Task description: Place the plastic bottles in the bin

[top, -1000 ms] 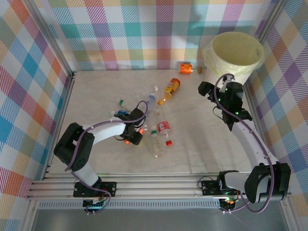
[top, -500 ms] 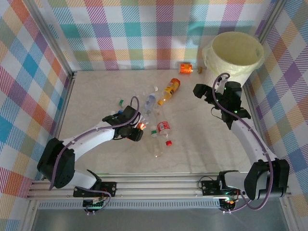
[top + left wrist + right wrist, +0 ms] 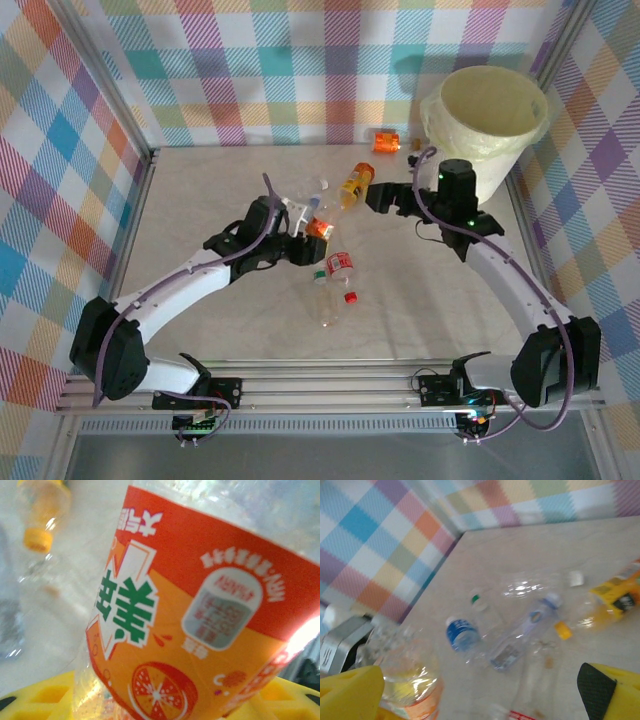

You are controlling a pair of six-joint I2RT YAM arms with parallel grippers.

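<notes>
On the table (image 3: 430, 300) in the top external view, the left gripper (image 3: 308, 226) is raised near the middle, pinching an orange-label bottle (image 3: 320, 229). The right gripper (image 3: 384, 196) hangs just right of it, fingers apart, holding nothing. The bin (image 3: 438, 112) stands in the far right corner, well apart from the left gripper but close to the right one. An orange juice bottle (image 3: 355, 185) lies between the two grippers. A small orange bottle (image 3: 386, 141) lies by the back wall, near the bin. A red-label bottle (image 3: 341, 264) and a clear bottle (image 3: 326, 306) lie nearer the arm bases, with a red cap (image 3: 351, 297) beside them. Another clear bottle (image 3: 304, 189) lies just beyond the left gripper.

Left wrist view: the orange-label bottle is up close, with red and orange bands and an orange-slice print, sitting between the yellow pads (image 3: 37, 696). A yellow-capped bottle (image 3: 41, 511) is blurred on the table behind.

Right wrist view: the yellow fingertips (image 3: 347, 695) are wide apart, with nothing between them. Below on the table lie a blue-label bottle (image 3: 462, 634), a blue-capped clear bottle (image 3: 521, 629) and a green-capped clear bottle (image 3: 481, 605). The orange juice bottle is at the right edge and the held bottle at lower left.
</notes>
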